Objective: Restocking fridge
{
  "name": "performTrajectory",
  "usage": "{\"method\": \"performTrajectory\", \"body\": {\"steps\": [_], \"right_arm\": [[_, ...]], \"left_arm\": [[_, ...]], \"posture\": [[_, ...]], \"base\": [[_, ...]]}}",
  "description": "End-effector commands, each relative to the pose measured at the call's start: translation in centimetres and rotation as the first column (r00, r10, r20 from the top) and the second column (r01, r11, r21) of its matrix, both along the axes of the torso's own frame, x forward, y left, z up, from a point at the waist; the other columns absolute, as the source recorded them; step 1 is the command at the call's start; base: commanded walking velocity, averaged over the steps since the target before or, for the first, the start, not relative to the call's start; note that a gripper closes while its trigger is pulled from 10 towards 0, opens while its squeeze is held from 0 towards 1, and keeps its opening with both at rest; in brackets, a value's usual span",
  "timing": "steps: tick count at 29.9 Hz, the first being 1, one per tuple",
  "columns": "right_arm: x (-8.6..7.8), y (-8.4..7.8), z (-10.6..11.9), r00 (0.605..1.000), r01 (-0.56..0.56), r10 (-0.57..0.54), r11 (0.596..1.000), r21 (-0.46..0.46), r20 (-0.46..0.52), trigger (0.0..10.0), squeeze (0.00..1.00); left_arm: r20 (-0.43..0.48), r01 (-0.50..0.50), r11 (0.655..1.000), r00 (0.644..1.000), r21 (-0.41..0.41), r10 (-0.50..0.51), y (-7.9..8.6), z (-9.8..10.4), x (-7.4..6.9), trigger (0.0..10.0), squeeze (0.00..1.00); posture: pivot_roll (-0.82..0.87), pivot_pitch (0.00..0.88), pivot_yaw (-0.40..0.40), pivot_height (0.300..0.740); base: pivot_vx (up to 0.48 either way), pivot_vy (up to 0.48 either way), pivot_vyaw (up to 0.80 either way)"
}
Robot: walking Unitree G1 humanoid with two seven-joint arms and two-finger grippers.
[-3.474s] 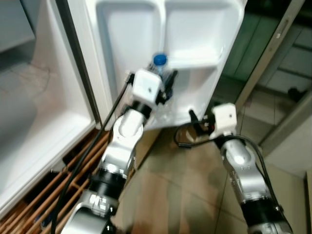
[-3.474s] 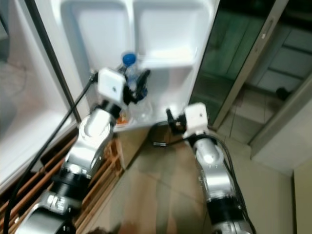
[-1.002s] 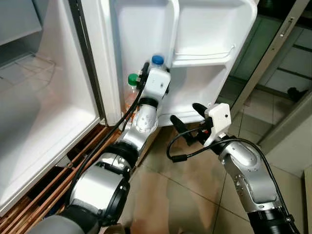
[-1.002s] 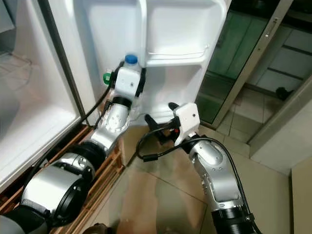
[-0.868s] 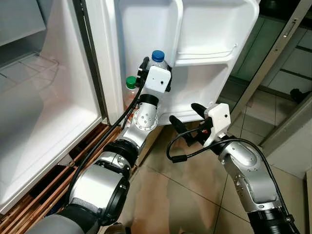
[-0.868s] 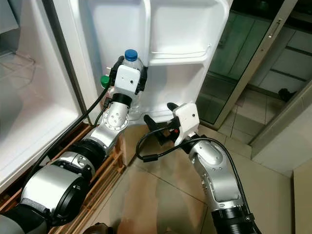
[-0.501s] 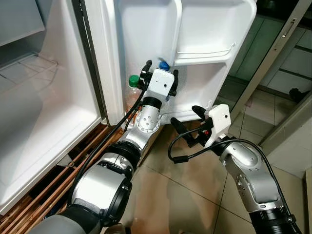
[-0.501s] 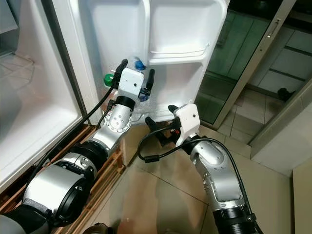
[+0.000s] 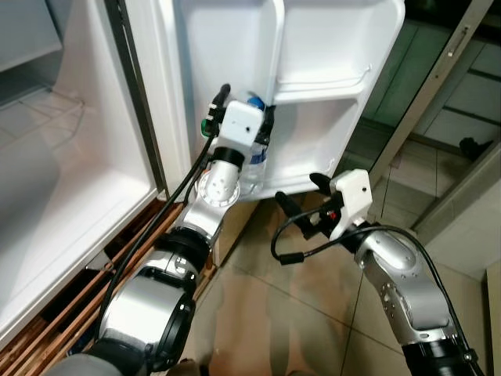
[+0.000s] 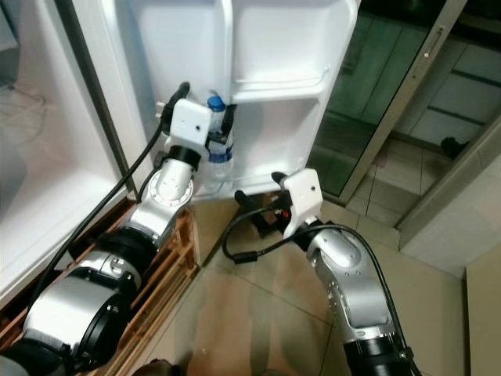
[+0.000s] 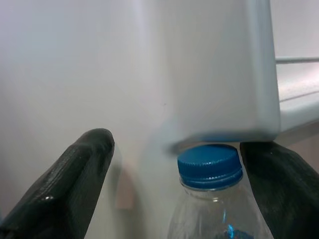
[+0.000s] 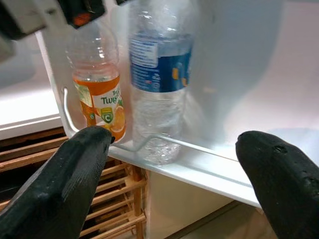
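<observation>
1. The fridge door [image 9: 329, 47] stood open, its white inner side facing the robot, with the fridge's pale interior [image 9: 55, 180] to the robot's left.
2. A clear water bottle [image 12: 159, 74] with a blue cap [image 11: 209, 163] and a blue label stood upright on the door's lowest shelf [image 12: 199, 164], behind a thin wire rail [image 12: 164, 141].
3. Just beside it on the same shelf stood an orange drink bottle [image 12: 97, 94] with an orange label, nearer the hinge side of the door.
4. The left gripper [image 11: 179, 179] was raised at the door, level with the top of the water bottle; its two black fingers [image 11: 75, 184] stood apart on either side of the blue cap, and no contact with the bottle could be seen.
5. In the left wrist view, the blue cap sat just under the rounded underside of the door bin [image 11: 219, 74] above.
6. The right gripper [image 9: 301, 200] hovered lower, in front of the door's bottom edge, with its fingers [image 12: 75, 169] spread wide and nothing between them.
7. In the right wrist view, both bottles stood ahead of the right gripper, well clear of its fingers.
8. A wooden slatted pallet [image 9: 94, 290] lay under the fridge, and the floor [image 9: 297, 313] before the door was tiled.
9. To the robot's right a dark glass door [image 9: 438, 86] with a metal frame stood behind the fridge door.
</observation>
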State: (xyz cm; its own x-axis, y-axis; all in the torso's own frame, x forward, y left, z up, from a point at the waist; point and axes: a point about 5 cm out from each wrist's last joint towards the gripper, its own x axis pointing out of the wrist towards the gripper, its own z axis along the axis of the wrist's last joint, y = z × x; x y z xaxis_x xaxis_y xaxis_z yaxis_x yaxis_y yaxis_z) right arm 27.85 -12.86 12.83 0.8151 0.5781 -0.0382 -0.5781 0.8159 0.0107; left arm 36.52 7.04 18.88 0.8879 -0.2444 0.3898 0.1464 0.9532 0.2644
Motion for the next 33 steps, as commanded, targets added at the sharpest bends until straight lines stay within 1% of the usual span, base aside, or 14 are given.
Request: {"method": "performTrajectory", "body": {"steps": [1,3,4,5,7,8,11,13,18,23,28,30,32,33], "right_arm": [[-0.1,-0.3,0.4,1.000,0.007,-0.007,1.000,0.002,0.009,10.0,0.00],[-0.1,-0.3,0.3,1.000,0.007,-0.007,1.000,0.002,0.007,10.0,0.00],[-0.1,-0.2,0.2,1.000,0.003,-0.003,1.000,0.000,0.003,10.0,0.00],[-0.1,-0.2,0.2,1.000,0.003,-0.003,1.000,0.000,0.003,10.0,0.00],[0.0,-0.2,0.2,1.000,0.000,0.000,1.000,-0.001,0.003,10.0,0.00],[0.0,-0.2,0.2,1.000,0.000,0.000,1.000,-0.001,0.003,10.0,0.00],[0.1,-0.3,0.2,1.000,0.000,0.000,1.000,-0.002,0.005,10.0,0.00],[0.2,-0.5,0.1,1.000,0.005,-0.005,1.000,-0.004,0.003,10.0,0.00],[0.3,-0.5,0.0,1.000,0.007,-0.007,1.000,-0.007,0.002,10.0,0.00],[0.3,-0.6,-0.1,1.000,0.007,-0.007,1.000,-0.010,0.004,10.0,0.00],[0.3,-0.9,-0.3,1.000,0.012,-0.012,1.000,-0.023,0.003,10.0,0.00],[0.3,-0.9,-0.4,1.000,0.014,-0.013,0.999,-0.031,0.004,10.0,0.00],[0.3,-0.9,-0.5,1.000,0.015,-0.015,0.999,-0.035,0.003,10.0,0.00],[0.2,-1.0,-0.6,1.000,0.018,-0.018,0.999,-0.038,0.000,10.0,0.00]], "left_arm": [[0.084,0.027,0.998,0.996,-0.060,-0.022,0.2,2.7,-0.4,10.0,0.00],[0.076,0.046,0.997,0.996,-0.066,-0.041,0.2,2.8,-0.8,10.0,0.00],[0.038,0.138,0.987,0.990,-0.084,-0.135,-0.4,2.7,-2.0,10.0,0.00],[0.038,0.138,0.987,0.990,-0.084,-0.135,-0.4,2.7,-2.0,10.0,0.00],[0.002,0.236,0.967,0.971,-0.098,-0.237,-0.7,2.8,-3.7,10.0,0.00],[0.002,0.236,0.967,0.971,-0.098,-0.237,-0.7,2.8,-3.7,10.0,0.00],[0.013,0.350,0.930,0.936,-0.108,-0.351,-0.4,3.4,-5.8,10.0,0.00],[0.016,0.384,0.920,0.923,-0.075,-0.384,0.5,3.9,-7.1,10.0,0.00],[0.006,0.389,0.917,0.921,-0.086,-0.390,1.3,4.5,-7.5,10.0,0.00],[0.011,0.517,0.854,0.856,-0.053,-0.518,1.0,6.1,-9.4,10.0,0.00],[-0.083,0.596,0.801,0.797,-0.050,-0.598,1.9,5.8,-9.8,10.0,0.00],[-0.126,0.654,0.754,0.745,-0.057,-0.655,2.2,5.8,-10.2,10.0,0.00],[-0.130,0.664,0.745,0.735,-0.059,-0.666,2.3,5.9,-10.2,10.0,0.00],[-0.139,0.680,0.729,0.717,-0.077,-0.683,2.7,6.1,-10.3,10.0,0.00]], "posture": [[-0.12,0.000,-0.043,0.740],[-0.12,0.000,-0.043,0.740],[-0.10,0.000,-0.048,0.740],[-0.10,0.000,-0.048,0.740],[-0.10,0.000,-0.049,0.740],[-0.10,0.000,-0.049,0.740],[-0.09,0.000,-0.047,0.740],[-0.08,0.000,-0.046,0.740],[-0.08,0.000,-0.044,0.740],[-0.07,0.000,-0.043,0.740],[-0.07,0.000,-0.042,0.740],[-0.08,0.000,-0.043,0.740],[-0.08,0.000,-0.043,0.740],[-0.08,0.000,-0.043,0.740]], "base": [[0.000,0.000,0.00],[0.000,0.000,0.00],[0.000,0.000,0.00],[0.000,0.000,0.00],[0.000,0.000,0.00],[0.000,0.000,0.00],[0.000,0.000,0.00],[0.000,0.000,0.00],[0.000,0.000,0.00],[0.000,0.000,0.00],[0.000,0.000,0.00],[0.000,0.000,0.00],[0.000,0.000,0.00],[0.000,0.000,0.00]]}}
